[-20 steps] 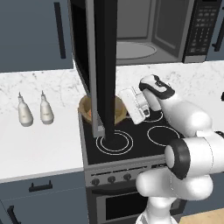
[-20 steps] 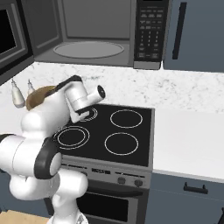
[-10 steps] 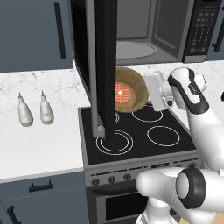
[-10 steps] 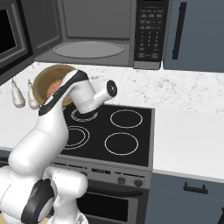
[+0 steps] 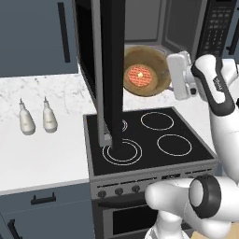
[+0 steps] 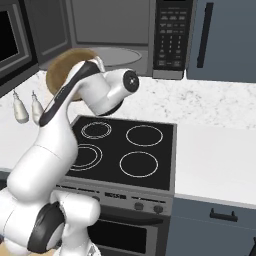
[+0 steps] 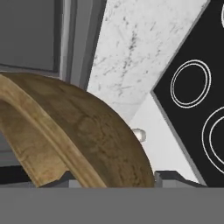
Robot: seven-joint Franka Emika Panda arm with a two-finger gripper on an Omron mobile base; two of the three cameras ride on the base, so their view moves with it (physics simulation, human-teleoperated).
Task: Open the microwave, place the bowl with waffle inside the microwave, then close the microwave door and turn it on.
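1. Stovetop (image 5: 144, 135) is sitting nearest, below the raised arm.
2. Gripper (image 5: 172, 77) is grasping the bowl (image 5: 145, 71) by its rim, tilted, above the stove's back edge.
3. Waffle (image 5: 139, 74) is lying inside the bowl.
4. Microwave door (image 5: 111, 70) is standing open; microwave (image 6: 117, 37) is sitting behind.

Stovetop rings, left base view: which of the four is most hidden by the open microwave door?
The back-left ring: the microwave door cuts across it, while the two right rings show whole.

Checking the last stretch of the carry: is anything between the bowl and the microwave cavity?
Nothing visible blocks it. The bowl, held tilted with the waffle inside, hangs before the microwave opening; the microwave door is swung out to its left, clear of the path.
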